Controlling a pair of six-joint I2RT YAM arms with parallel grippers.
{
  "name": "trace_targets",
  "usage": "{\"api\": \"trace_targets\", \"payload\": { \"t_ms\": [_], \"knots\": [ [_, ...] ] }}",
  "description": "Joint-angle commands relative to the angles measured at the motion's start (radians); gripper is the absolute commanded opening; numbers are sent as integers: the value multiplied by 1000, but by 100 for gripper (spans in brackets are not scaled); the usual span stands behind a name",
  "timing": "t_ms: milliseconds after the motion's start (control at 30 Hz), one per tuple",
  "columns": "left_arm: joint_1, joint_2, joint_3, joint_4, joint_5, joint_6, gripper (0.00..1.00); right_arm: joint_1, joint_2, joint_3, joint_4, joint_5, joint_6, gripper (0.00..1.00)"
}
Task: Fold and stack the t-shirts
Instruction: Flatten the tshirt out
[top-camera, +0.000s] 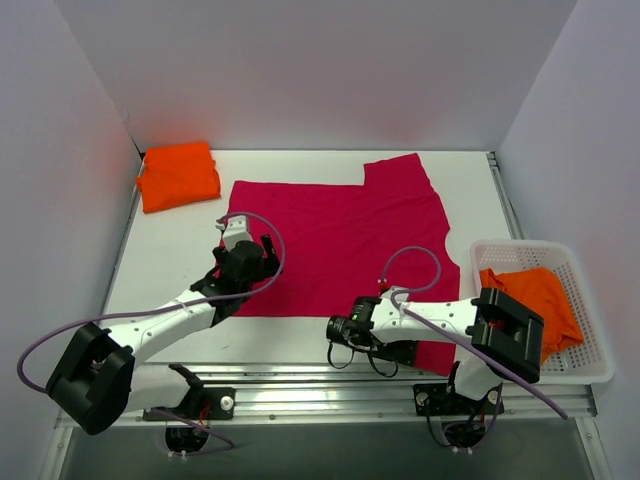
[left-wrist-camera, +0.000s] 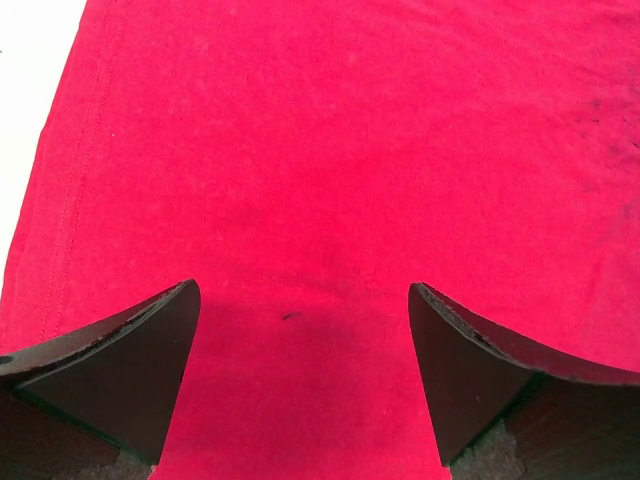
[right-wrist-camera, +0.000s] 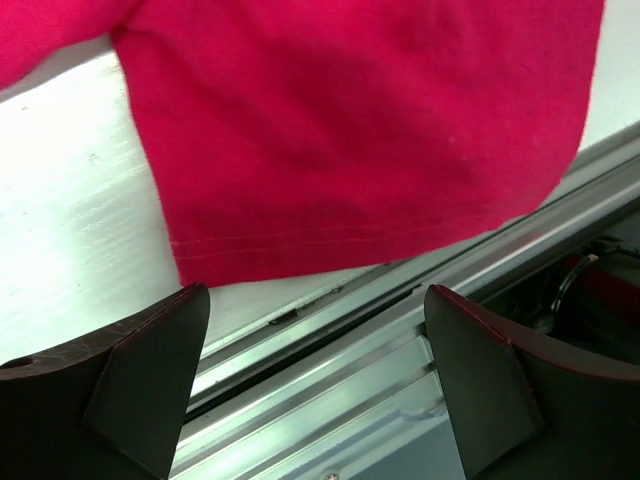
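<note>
The crimson-pink t-shirt (top-camera: 340, 240) lies spread flat across the middle of the white table (top-camera: 165, 265), with one corner reaching over the near edge by the metal rail (right-wrist-camera: 480, 255). The left tool (left-wrist-camera: 305, 300) hangs over the shirt's left part, near its stitched side hem, fingers wide apart with nothing between them. The right tool (right-wrist-camera: 318, 305) sits low at the near edge, fingers likewise apart, just short of the cloth's hemmed corner and gripping none of it. A folded orange t-shirt (top-camera: 178, 175) rests in the far left corner, well apart from the pink one. A crumpled orange t-shirt (top-camera: 535, 300) lies in the white mesh basket (top-camera: 590, 372) on the right
</note>
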Motion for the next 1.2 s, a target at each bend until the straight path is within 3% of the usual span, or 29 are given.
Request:
{"api": "trace_targets", "payload": {
  "t_ms": [0, 433, 633, 733, 1000, 1167],
  "knots": [
    [6, -7, 12, 59, 6, 5, 95, 16, -67, -14, -138, 28, 101, 84],
    [8, -10, 12, 62, 3, 2, 94, -16, -81, -8, -115, 80, 142, 77],
    [6, 15, 26, 77, 20, 4, 95, -239, -120, -94, 88, 25, -80, 76],
    [8, 12, 26, 72, 12, 5, 94, -289, -100, -126, 137, 7, -142, 75],
    [11, 19, 29, 75, -4, 14, 94, -197, -57, -126, 125, -56, -77, 73],
    [12, 53, 36, 83, -1, 14, 94, -194, -48, -221, 243, -143, -74, 68]
  ]
}}
